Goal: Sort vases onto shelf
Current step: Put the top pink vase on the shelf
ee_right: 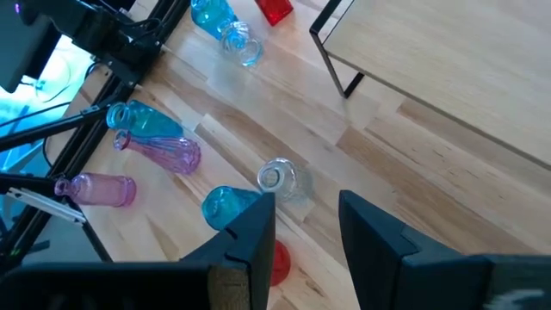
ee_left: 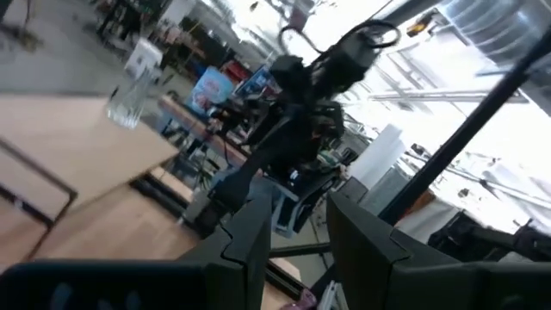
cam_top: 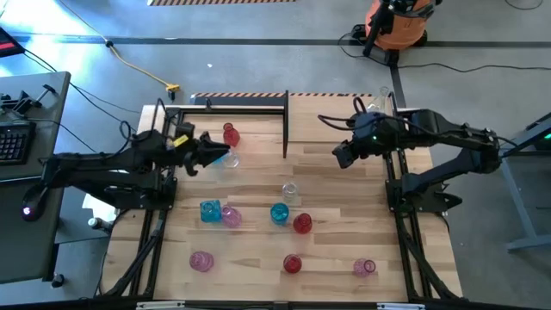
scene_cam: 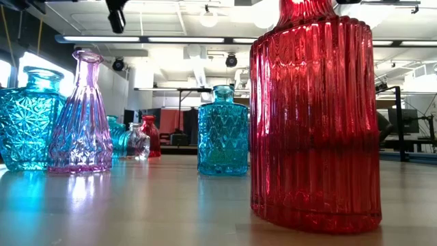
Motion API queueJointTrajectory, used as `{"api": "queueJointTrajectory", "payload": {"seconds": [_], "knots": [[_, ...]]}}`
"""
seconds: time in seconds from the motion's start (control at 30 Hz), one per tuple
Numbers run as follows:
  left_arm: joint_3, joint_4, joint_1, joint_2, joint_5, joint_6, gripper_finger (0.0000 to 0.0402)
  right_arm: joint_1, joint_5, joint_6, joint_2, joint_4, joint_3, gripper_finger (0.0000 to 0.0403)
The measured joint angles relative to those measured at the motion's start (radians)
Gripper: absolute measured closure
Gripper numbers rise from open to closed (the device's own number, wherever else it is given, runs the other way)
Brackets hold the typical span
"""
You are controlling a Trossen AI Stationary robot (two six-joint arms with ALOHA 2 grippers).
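With fingers of left gripper [cam_top: 213, 157] and waiting right gripper [cam_top: 343, 157] slightly spread, pinching nothing, close squarely on turquoise vase [cam_top: 226, 159] just beside left tips, upper left of centre, sparing red vase [cam_top: 230, 134], then lift to shelf [ee_right: 448, 60].

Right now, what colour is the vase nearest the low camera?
Red, with vertical ribs; the low view shows it best.
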Motion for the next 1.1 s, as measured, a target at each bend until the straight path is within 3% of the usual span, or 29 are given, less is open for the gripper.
{"api": "queueJointTrajectory", "payload": {"seconds": [0.17,0.43,0.63,0.77,1.1], "knots": [[0.000,0.051,0.003,0.079,0.007,-0.123,0.0296,0.024,0.035,-0.001,0.000,0.000,0.000,0.0292],[0.003,0.161,0.003,0.167,0.113,-0.232,0.0296,0.038,0.080,-0.011,0.000,0.000,0.000,0.0292],[0.105,0.108,0.002,0.214,0.194,-0.222,0.0296,0.038,0.087,-0.030,0.000,0.000,0.000,0.0292],[0.215,0.015,0.002,0.251,0.225,-0.179,0.0296,0.038,0.115,-0.038,0.000,0.000,0.000,0.0292],[0.496,-0.478,-0.001,0.323,0.231,-0.146,0.0296,0.038,0.116,-0.049,0.000,-0.005,0.000,0.0292]]}}
